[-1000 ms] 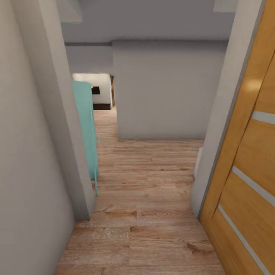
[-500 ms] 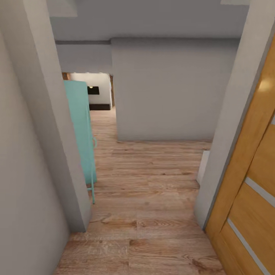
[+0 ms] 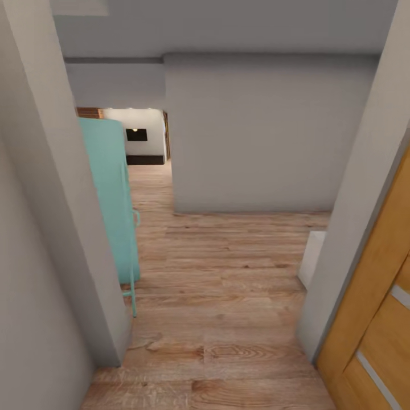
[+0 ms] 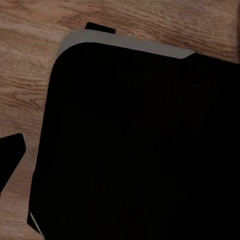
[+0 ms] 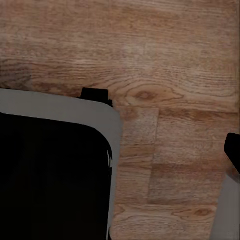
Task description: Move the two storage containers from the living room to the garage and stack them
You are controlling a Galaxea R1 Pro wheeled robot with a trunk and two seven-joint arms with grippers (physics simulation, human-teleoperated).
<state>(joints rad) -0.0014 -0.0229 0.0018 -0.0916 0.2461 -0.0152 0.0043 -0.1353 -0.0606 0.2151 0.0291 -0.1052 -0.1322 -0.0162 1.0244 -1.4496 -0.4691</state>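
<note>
No red-orange storage container shows in these views. I am in a hallway with a light wood plank floor (image 3: 222,296). Far ahead on the left, an opening gives onto a bright room with a white wall, a dark screen (image 3: 136,134) and a strip of red brick (image 3: 90,113). Both wrist views look down on the planks and on my black, grey-rimmed base (image 4: 140,150) (image 5: 50,180). A single dark fingertip (image 4: 9,157) pokes in at the left wrist picture's edge, and another fingertip (image 5: 234,150) at the right wrist picture's edge. Nothing is seen in either gripper.
A grey wall corner (image 3: 62,228) stands close on my left, with a teal cabinet on thin legs (image 3: 111,199) just behind it. An orange door (image 3: 376,319) and its grey jamb (image 3: 353,228) are close on my right. A grey wall (image 3: 256,136) blocks straight ahead, and a low white block (image 3: 312,256) sits by the jamb.
The camera has moved forward toward the doorway. The side wall and the orange door have slid outward, and more of the teal cabinet and the far room shows.
</note>
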